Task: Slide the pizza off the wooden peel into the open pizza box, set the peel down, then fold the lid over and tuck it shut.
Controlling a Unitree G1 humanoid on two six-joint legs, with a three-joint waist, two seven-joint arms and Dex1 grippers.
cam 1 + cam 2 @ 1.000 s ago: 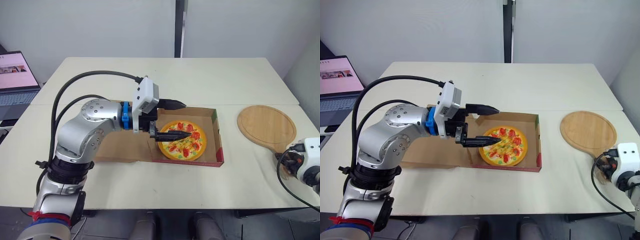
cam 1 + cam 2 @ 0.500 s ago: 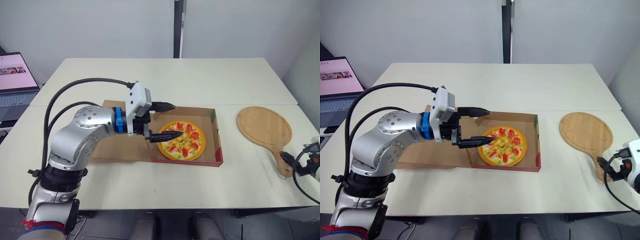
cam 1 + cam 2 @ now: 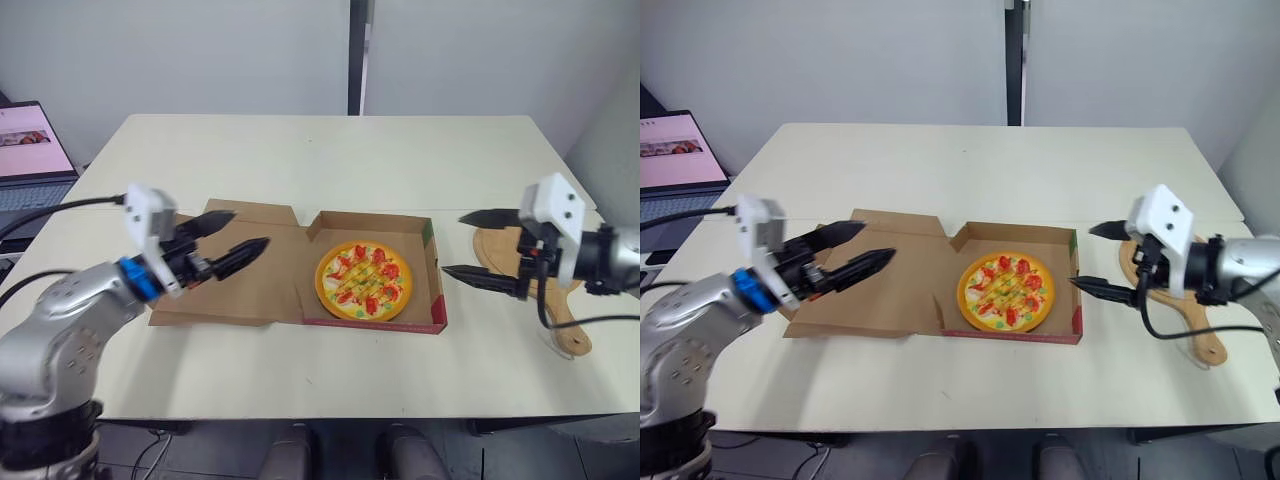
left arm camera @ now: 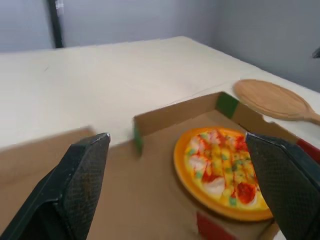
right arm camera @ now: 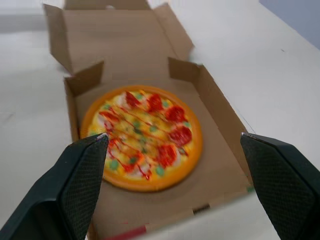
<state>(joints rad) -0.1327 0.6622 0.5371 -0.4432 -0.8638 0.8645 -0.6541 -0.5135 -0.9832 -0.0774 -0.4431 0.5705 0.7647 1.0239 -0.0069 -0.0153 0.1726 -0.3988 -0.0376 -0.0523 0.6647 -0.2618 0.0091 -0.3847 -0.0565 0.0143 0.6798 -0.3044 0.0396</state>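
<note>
The pizza (image 3: 364,280) lies flat in the base of the open cardboard box (image 3: 437,292). The lid (image 3: 250,288) is spread flat on the table to the left of the base. My left gripper (image 3: 250,228) hovers open over the lid, pointing toward the pizza, with nothing between its fingers. At the box's right wall my right gripper (image 3: 452,243) is open and empty, pointing left at the pizza (image 5: 142,135). The wooden peel (image 3: 1203,332) rests on the table at the right, partly hidden behind the right gripper.
An open laptop (image 3: 30,150) sits at the far left on a neighbouring surface. The white table (image 3: 330,150) stretches wide behind the box. Its right edge runs just beyond the peel.
My left gripper has pulled back from above the pizza to over the lid. The right arm has come up from the peel's handle to the box's right side.
</note>
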